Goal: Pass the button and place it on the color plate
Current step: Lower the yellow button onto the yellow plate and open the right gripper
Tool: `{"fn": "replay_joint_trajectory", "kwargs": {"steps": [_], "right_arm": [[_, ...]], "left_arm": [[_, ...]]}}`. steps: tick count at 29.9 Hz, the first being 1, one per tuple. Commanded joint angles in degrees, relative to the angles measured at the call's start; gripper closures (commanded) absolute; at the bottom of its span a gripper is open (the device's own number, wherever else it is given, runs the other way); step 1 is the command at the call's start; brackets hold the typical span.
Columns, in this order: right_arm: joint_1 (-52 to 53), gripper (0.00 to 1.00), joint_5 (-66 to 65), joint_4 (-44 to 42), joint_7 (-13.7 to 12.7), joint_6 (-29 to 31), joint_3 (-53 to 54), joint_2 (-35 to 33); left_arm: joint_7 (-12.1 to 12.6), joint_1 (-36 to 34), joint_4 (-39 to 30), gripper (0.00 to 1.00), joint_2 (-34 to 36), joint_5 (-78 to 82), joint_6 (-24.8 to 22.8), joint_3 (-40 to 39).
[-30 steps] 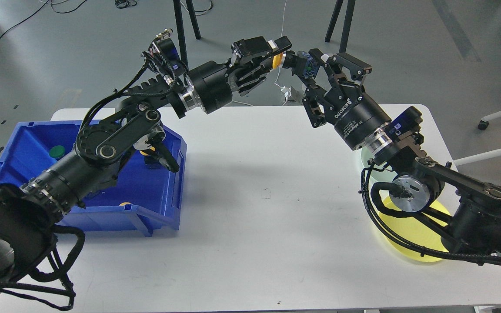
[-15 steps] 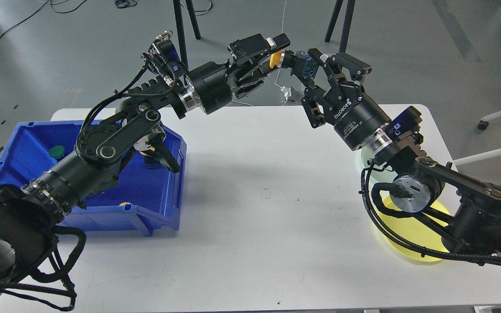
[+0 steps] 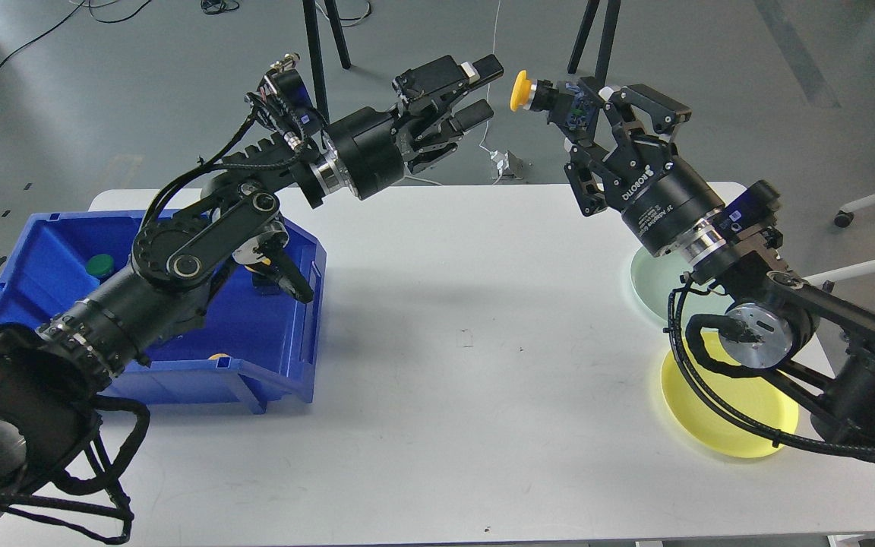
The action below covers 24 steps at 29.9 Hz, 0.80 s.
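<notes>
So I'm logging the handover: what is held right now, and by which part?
The right tool holds the yellow button by its dark body; the left tool is open, holding nothing.

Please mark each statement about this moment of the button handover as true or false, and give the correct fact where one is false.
1. The right pincer holds the yellow button. True.
2. The left pincer is closed on the button. False: its fingers are open, and the button is apart from it.
3. The button lies on the yellow plate. False: it is held in the air beyond the table's far edge.
4. A blue bin stands on the left side of the table. True.
5. A pale green plate lies behind the yellow plate. True.
</notes>
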Motion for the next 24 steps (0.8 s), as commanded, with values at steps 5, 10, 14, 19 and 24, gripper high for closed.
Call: {"fn": "replay_joint_trajectory", "kwargs": {"steps": [5, 10, 14, 19, 24], "right_arm": [[-8.07, 0.74, -0.08, 0.97, 0.01, -0.01, 3.02, -9.7], [-16.06, 0.74, -0.08, 0.7, 0.01, -0.01, 3.02, -14.53], [-22.74, 0.74, -0.34, -0.35, 0.01, -0.19, 3.02, -15.51], [-28.46, 0.74, -0.43, -3.6, 0.01, -0.19, 3.02, -15.51], [-32.68, 0.74, -0.43, -6.24, 0.01, -0.19, 2.85, -15.51]], "left_arm": [[0.01, 0.01, 0.01, 0.23, -0.01, 0.01, 0.0, 0.01], [0.01, 0.09, 0.01, 0.23, -0.01, 0.01, 0.0, 0.01], [0.01, 0.01, 0.01, 0.23, -0.01, 0.01, 0.0, 0.01], [0.01, 0.01, 0.01, 0.23, -0.01, 0.01, 0.0, 0.01], [0.01, 0.01, 0.1, 0.22, -0.01, -0.08, 0.0, 0.01]]}}
